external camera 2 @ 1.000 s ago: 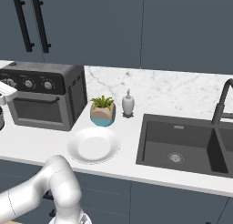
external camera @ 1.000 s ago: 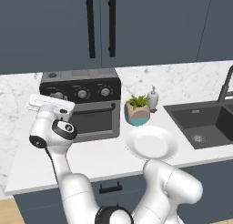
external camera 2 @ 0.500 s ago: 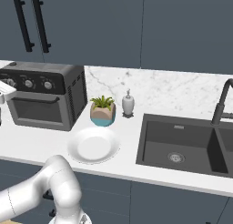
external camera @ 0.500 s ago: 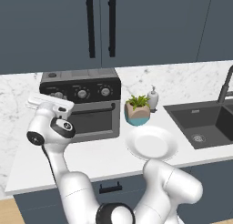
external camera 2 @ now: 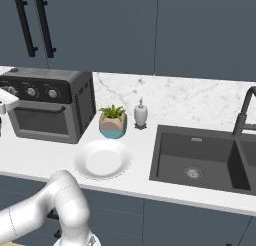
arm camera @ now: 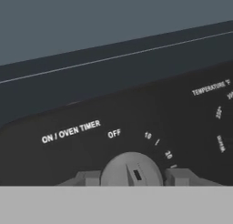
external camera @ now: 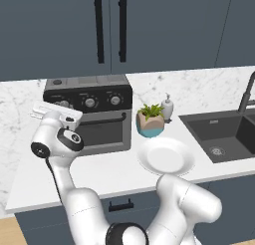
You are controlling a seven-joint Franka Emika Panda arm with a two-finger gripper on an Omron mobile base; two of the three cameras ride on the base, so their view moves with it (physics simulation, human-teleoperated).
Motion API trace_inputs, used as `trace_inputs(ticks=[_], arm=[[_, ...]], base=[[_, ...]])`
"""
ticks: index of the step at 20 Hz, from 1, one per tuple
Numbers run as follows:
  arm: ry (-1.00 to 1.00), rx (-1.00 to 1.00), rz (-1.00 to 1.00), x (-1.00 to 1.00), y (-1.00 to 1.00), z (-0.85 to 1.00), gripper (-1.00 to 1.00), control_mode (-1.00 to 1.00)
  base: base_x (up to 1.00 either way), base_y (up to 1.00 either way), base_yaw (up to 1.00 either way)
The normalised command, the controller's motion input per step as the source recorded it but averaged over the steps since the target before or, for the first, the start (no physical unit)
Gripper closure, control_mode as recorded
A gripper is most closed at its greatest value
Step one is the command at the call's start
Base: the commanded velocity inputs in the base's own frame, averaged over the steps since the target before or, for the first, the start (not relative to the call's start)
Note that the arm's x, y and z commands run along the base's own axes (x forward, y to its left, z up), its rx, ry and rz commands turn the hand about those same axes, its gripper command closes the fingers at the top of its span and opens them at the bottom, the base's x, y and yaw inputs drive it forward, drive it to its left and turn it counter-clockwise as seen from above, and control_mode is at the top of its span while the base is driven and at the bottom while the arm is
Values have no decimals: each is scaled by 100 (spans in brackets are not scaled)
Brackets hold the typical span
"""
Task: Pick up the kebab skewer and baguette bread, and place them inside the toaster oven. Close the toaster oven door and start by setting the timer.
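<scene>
Oven [external camera: 94,117] door [external camera: 102,134] shut. Plate [external camera: 165,157] at its 4 o'clock, nothing on it. Gripper [arm camera: 132,176] fingers clamp timer knob [arm camera: 131,169].

Toaster oven [external camera 2: 50,107] at left on table [external camera 2: 40,157], toaster oven door [external camera 2: 37,121] shut, black bar handle across its top. Round knobs on black panel above door. My hand's white housing at far left edge, against oven's upper front; pincer itself cut off by frame edge. White plate [external camera 2: 103,159] bare, in front of small potted plant [external camera 2: 113,121]. Soap dispenser [external camera 2: 141,113] just beside plant, toward dark sink [external camera 2: 200,160]. Black faucet [external camera 2: 244,112] at right. Dark cabinets [external camera 2: 125,30] above, two black handles upper left.
</scene>
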Motion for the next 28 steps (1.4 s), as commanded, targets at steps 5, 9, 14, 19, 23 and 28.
trace_inputs(ticks=[5,9,14,19,23,28], arm=[[-14,51,-25,-4,37,-8,100,-100],[-12,51,-27,0,36,-4,100,-100],[-11,52,-29,0,27,-4,100,-100],[-11,55,-33,0,22,-8,100,-100],[-12,55,-36,0,25,-7,100,-100],[-13,55,-41,0,37,-1,100,-100]], base=[[0,0,0],[0,0,0],[0,0,0],[0,0,0],[0,0,0],[0,0,0]])
